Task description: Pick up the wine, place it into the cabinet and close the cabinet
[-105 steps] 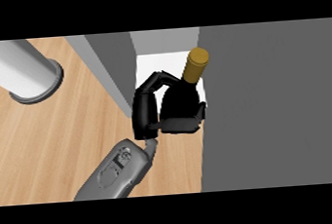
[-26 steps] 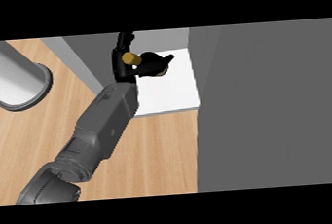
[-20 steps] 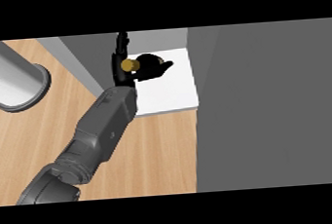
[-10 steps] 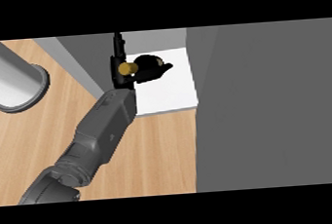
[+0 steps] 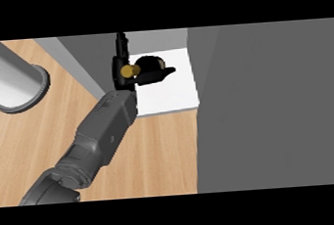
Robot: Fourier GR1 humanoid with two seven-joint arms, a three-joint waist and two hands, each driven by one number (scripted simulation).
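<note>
The wine bottle [image 5: 151, 64] leans deep inside the cabinet on its white shelf floor [image 5: 170, 95], its gold cap [image 5: 129, 71] tipped to the left. My left hand [image 5: 118, 72] is against the bottle's left side, next to the cabinet's grey left wall [image 5: 87, 61]. One finger [image 5: 122, 43] points straight toward the back, and the thumb [image 5: 164, 74] sticks out to the right below the bottle. The hand looks open rather than curled round the bottle. The grey forearm runs in from the lower left. My right hand does not show.
The cabinet's open grey door [image 5: 271, 107] fills the right of the view. A pale cylinder on a round base [image 5: 12, 78] stands at the left on the wooden counter [image 5: 165, 149].
Since 5.2 s ago the hand has carried the bottle from the shelf's front to deep inside the cabinet. Over the last second the hand and bottle have barely moved.
</note>
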